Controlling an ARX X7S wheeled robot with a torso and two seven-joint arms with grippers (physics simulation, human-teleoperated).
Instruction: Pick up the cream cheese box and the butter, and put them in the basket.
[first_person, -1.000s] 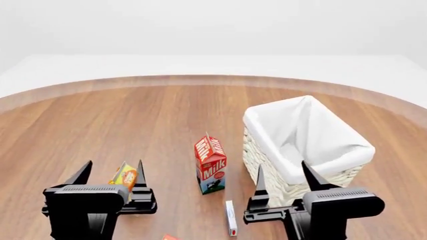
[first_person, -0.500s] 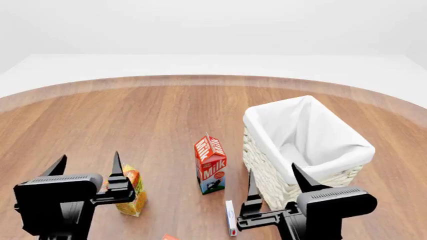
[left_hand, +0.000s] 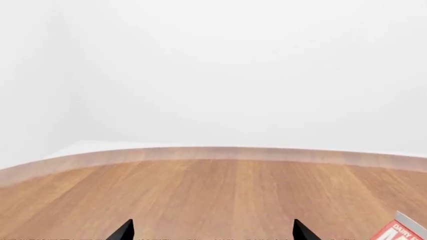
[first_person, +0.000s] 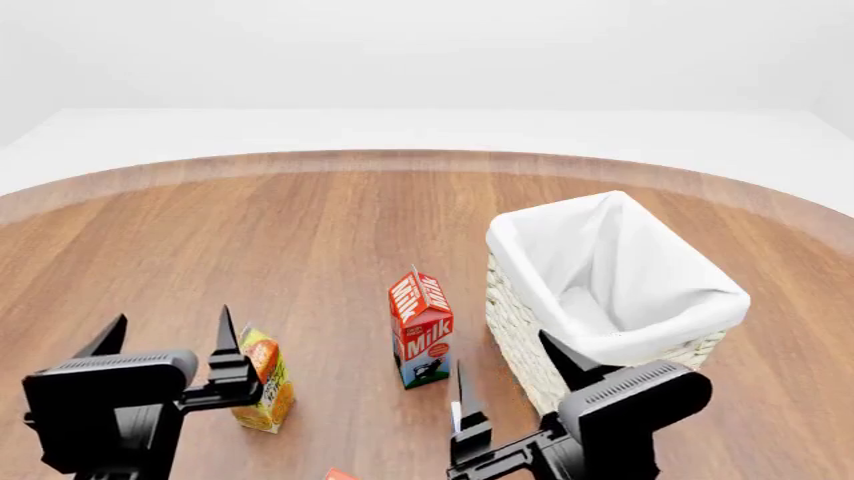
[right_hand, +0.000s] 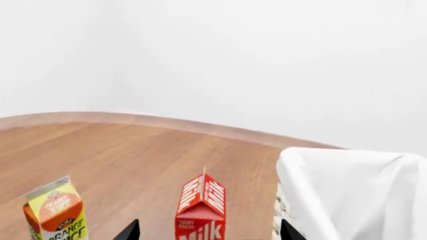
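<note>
The thin white cream cheese box (first_person: 458, 413) lies flat on the wooden table, in front of the milk carton and just beside the basket's near corner; only a sliver of it shows in the head view, the rest hidden behind the right gripper's inner finger. A small red-orange corner (first_person: 339, 474) at the bottom edge of the head view may be the rectangular butter box, but too little shows to be sure. The squarish pale wicker basket (first_person: 526, 340) with its white cloth liner folded over the rim stands upright on the right side of the round brown wooden table (first_person: 307, 240).

The black right gripper (first_person: 513, 378) hangs in front of the basket, its fingers spread wide apart and holding nothing. The black left gripper (first_person: 168, 332) is likewise spread open and empty, near the table's left front.

The upright red-and-white milk carton (first_person: 420, 328) stands just left of the basket. The orange-and-yellow juice carton (first_person: 263, 380) stands just beside the left gripper's inner finger.
</note>
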